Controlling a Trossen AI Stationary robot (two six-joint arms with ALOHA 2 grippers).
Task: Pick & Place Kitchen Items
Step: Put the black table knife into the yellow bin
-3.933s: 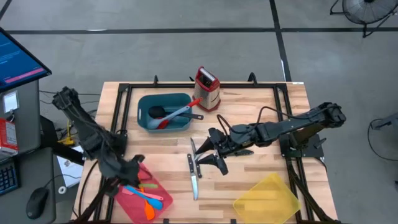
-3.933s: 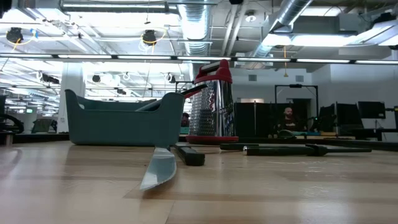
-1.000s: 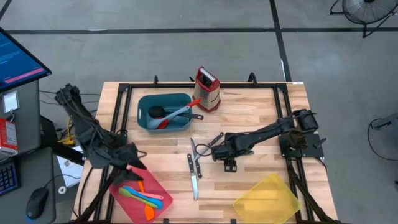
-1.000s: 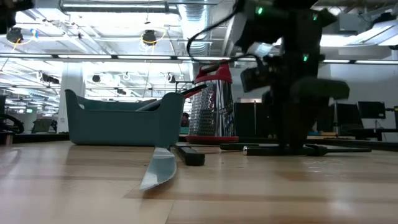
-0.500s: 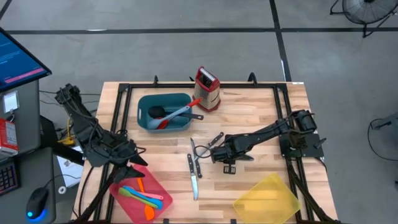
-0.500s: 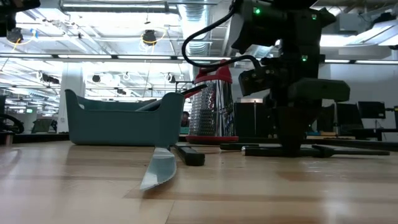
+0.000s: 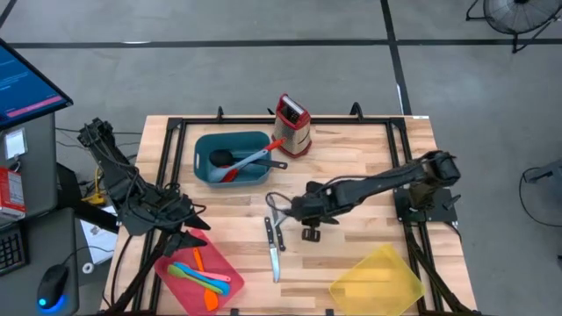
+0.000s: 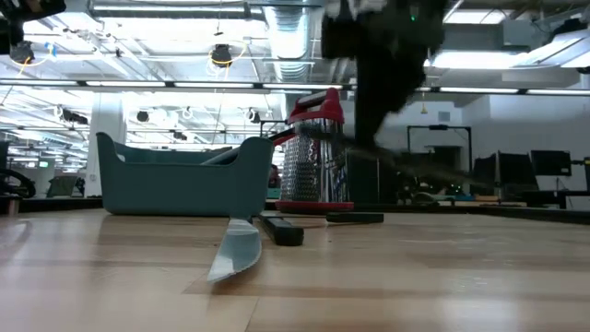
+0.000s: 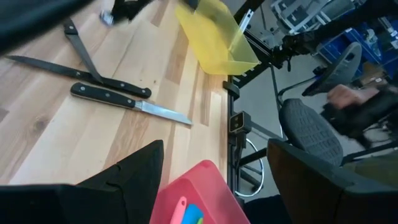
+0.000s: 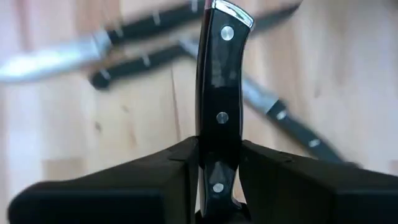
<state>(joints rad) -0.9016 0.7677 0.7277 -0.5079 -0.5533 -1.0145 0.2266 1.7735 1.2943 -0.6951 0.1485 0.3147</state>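
The wooden table (image 7: 369, 158) carries trays, a grater (image 7: 292, 125) and knives (image 7: 273, 246).

The wooden table (image 7: 369, 158) stands on a grey concrete floor (image 7: 263, 79) with dark lines, a monitor (image 7: 22, 83) is at one side, and behind it the ceiling has silver ducts (image 8: 295, 41) and bright lamps.

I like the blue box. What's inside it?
The teal tray holds a black ladle, a red spoon and a grey-blue spoon. The tray floor beneath them is hidden.
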